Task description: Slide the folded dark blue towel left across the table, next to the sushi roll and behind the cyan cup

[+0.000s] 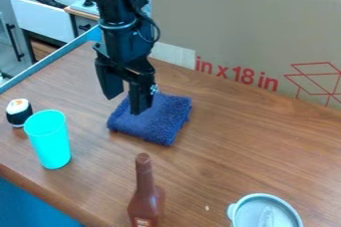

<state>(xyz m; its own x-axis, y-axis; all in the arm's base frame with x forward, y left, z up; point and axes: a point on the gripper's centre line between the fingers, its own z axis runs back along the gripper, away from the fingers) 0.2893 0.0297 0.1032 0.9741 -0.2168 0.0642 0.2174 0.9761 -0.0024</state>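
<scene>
Sushi piece (pixel 19 112), beside turquoise cup (pixel 50 140): cup could be toppled by a leftward swing, being tall | gripper (pixel 126 103): jaws spread, nothing pinched | brown bottle (pixel 145 198): could be knocked if cloth is dragged frontward | blue cloth (pixel 154 121), by gripper on table (pixel 253 141): could be unfolded if only one layer is caught

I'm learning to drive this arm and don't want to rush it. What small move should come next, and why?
I'd probably ease the gripper slightly toward the middle of the blue cloth, keeping its fingers open: they stand apart with nothing held, and they appear by the cloth's upper-left edge in the picture rather than over its middle.
</scene>
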